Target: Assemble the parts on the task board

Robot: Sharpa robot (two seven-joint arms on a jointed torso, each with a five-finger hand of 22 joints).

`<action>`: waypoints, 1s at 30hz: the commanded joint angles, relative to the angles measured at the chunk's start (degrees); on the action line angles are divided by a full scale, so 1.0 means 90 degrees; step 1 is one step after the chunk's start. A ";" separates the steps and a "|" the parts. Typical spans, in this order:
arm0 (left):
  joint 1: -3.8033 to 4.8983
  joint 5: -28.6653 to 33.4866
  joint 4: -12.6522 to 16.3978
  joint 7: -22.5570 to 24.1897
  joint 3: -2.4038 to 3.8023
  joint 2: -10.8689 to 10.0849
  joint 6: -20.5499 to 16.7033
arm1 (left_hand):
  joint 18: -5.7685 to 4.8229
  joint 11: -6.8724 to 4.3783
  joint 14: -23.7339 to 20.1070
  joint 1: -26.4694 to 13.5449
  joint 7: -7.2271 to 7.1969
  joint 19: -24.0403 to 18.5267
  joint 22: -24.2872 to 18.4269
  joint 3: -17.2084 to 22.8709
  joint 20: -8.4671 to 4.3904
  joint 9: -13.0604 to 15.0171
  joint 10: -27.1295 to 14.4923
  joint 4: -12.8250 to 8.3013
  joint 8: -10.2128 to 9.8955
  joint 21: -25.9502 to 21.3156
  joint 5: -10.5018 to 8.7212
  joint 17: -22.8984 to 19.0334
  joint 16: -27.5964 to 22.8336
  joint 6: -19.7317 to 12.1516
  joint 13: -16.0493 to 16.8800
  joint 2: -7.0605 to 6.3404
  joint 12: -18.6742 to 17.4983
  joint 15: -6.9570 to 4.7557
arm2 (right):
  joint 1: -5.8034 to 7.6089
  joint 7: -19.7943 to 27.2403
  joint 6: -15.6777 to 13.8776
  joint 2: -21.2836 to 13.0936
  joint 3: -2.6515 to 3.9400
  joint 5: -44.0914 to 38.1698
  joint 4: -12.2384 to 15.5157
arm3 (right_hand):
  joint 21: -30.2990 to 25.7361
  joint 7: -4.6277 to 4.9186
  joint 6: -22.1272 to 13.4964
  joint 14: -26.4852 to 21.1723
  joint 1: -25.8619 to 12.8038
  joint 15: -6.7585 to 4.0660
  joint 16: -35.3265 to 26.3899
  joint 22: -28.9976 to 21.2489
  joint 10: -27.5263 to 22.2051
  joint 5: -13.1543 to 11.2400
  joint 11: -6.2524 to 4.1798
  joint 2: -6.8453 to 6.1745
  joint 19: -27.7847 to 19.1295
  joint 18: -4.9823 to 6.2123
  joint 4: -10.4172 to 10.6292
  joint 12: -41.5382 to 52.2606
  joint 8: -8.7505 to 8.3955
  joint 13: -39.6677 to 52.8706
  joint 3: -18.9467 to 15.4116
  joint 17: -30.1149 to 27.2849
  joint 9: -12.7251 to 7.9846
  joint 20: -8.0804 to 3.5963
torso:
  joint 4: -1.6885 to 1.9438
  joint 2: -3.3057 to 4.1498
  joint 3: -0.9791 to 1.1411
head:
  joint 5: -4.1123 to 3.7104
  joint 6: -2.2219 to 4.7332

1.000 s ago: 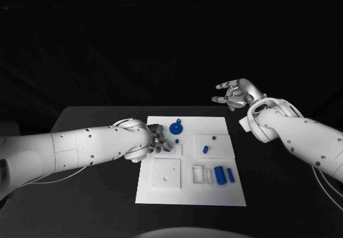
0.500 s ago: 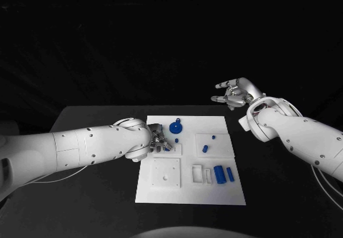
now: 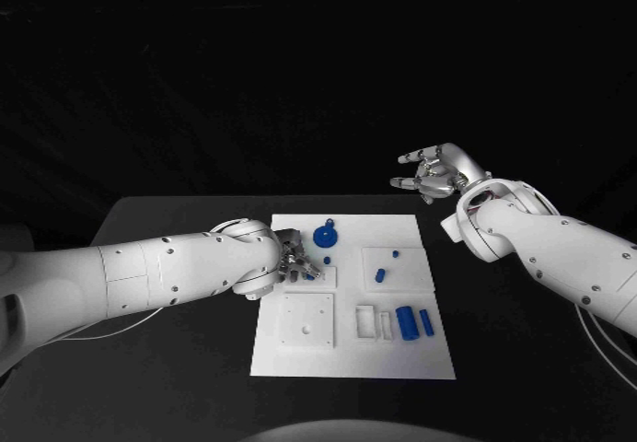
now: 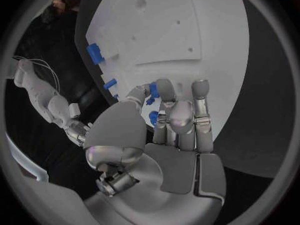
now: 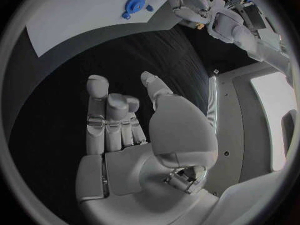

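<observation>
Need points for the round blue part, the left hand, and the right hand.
round blue part [image 3: 327,241], head view, middle of its disc
left hand [image 4: 178,120], left wrist view, middle of the fingers
right hand [image 3: 434,172], head view, middle of the hand

Honestly the left hand [image 3: 295,262] is the hard bit, though in the head view its fingers and knuckles show plainly over the left side of the task board [image 3: 356,354]. In the left wrist view its fingers [image 4: 181,110] cover most of a small blue part [image 4: 153,118], and I can't tell whether they're pinching it or just sitting next to it. The blue pieces near the middle of the board [image 3: 381,274] are too tiny to make out their shape. In the right wrist view the board [image 5: 75,20] is cut off by the circle's rim.
</observation>
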 commanded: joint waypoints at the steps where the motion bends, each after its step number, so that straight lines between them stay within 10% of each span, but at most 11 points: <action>1: -0.0047 0.0049 0.0017 0.0026 -0.0020 0.0050 0.0130 | 0.0080 -0.0237 -0.0009 -0.0005 -0.0307 0.0065 0.0083 0.0045 0.0007 -0.0029 0.0380 0.0003 0.0023 -0.0039 -0.0184 -0.0007 -0.0006 0.0328 0.0007 -0.0126 -0.0012 -0.0045 | 0.0000 0.0023 0.0078 0.0007 0.0004 -0.0035 0.0001 | -0.0023 0.0002 0.0059 -0.0033 -0.0048 0.0008 -0.0031 0.0302 -0.0047 0.0005 -0.0007 0.0015 0.0194 0.0037 -0.0041 -0.0023 0.0008 -0.0006 -0.0013 -0.0010 0.0007 0.0037 | 0.0004 0.0002 -0.0003 | -0.0005 -0.0007; 19: -0.0054 0.0049 -0.0047 0.0035 -0.0019 0.0059 -0.0010 | 0.0020 -0.0239 -0.0049 0.0503 -0.0324 0.0091 0.0102 -0.0559 -0.0034 -0.0001 0.0344 0.1306 0.0032 -0.0134 -0.1072 -0.0085 -0.0026 0.0420 0.0012 -0.0568 0.0029 -0.0057 | -0.0001 0.0030 0.0069 0.0002 0.0004 -0.0035 0.0000 | -0.0041 0.0003 0.0048 -0.0035 -0.0041 0.0009 -0.0040 0.0299 -0.0051 -0.0007 -0.0006 0.0016 0.0194 0.0039 -0.0041 -0.0028 0.0009 -0.0014 -0.0017 -0.0017 0.0007 0.0038 | 0.0004 0.0000 -0.0005 | -0.0016 -0.0007; 30: -0.0065 -0.0024 -0.0057 0.0027 -0.0017 0.0030 -0.0119 | 0.0003 -0.0220 -0.0070 0.0444 -0.0299 0.0093 0.0103 -0.0608 -0.0049 0.0123 0.0332 0.1883 0.0035 -0.0150 -0.2007 -0.0135 -0.0049 0.0478 0.0011 -0.0860 0.0038 -0.0051 | -0.0002 0.0036 0.0049 -0.0008 0.0004 -0.0035 0.0006 | -0.0054 0.0006 0.0008 -0.0037 -0.0070 0.0011 -0.0046 0.0298 -0.0062 0.0010 -0.0003 0.0003 0.0194 0.0043 -0.0023 -0.0043 0.0006 -0.0031 -0.0029 -0.0021 0.0005 0.0040 | 0.0002 0.0001 -0.0008 | -0.0010 0.0014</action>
